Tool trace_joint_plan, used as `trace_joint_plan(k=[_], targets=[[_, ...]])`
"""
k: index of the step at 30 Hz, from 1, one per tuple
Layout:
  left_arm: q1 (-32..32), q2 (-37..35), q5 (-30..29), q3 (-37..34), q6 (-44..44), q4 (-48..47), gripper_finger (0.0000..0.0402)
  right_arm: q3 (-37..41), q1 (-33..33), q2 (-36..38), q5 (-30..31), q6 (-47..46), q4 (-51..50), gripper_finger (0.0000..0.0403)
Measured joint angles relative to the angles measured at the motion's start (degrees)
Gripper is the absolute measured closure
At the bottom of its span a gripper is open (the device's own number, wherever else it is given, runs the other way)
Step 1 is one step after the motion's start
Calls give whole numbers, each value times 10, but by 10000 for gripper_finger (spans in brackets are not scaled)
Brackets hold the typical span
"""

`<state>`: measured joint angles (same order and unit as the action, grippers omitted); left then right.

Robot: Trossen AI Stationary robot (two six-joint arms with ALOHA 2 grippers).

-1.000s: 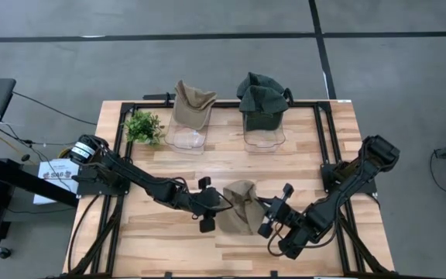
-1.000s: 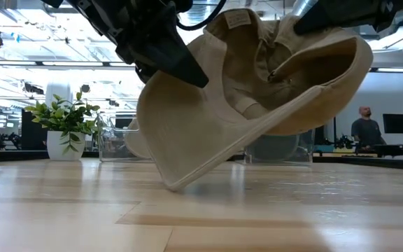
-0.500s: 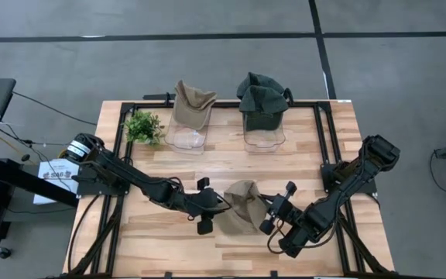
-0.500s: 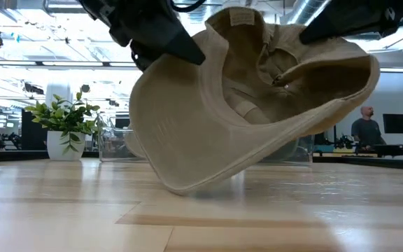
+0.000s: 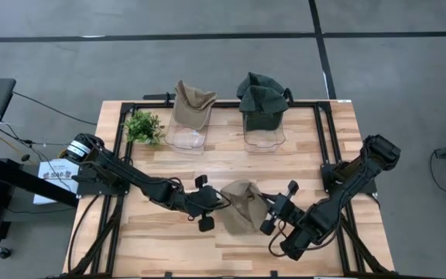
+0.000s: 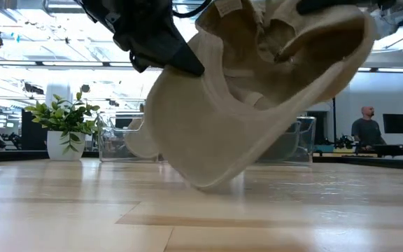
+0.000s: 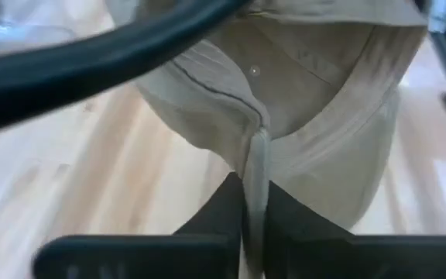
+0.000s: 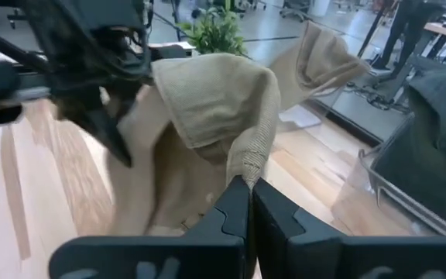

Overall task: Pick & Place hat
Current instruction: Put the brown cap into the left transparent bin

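Since a second ago your left pincer (image 5: 208, 203) has clamped onto the tan hat (image 5: 240, 206), opposite the right pincer (image 5: 273, 211), also clamped on it; it hangs just above the desk (image 5: 161, 240). Pulling apart could tear the fabric loose

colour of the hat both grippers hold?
Tan hat; clearest in the low view.
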<state>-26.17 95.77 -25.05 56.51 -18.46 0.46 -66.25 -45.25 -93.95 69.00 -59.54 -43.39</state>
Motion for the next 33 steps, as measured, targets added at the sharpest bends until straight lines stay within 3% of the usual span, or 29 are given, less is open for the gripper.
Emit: trace_joint_plan(k=[11, 22, 29, 33], targets=[[-1, 0, -172, 0, -2, 22, 389, -20, 15, 0, -2, 45, 1, 403], [-16, 1, -179, -1, 57, 112, 390, -20, 94, 0, -67, 88, 14, 399], [-16, 1, -206, -1, 65, 112, 390, -17, 129, -5, -159, 118, 40, 364], [-18, 1, -215, -1, 66, 112, 389, -7, 123, -11, -166, 140, 68, 349]])
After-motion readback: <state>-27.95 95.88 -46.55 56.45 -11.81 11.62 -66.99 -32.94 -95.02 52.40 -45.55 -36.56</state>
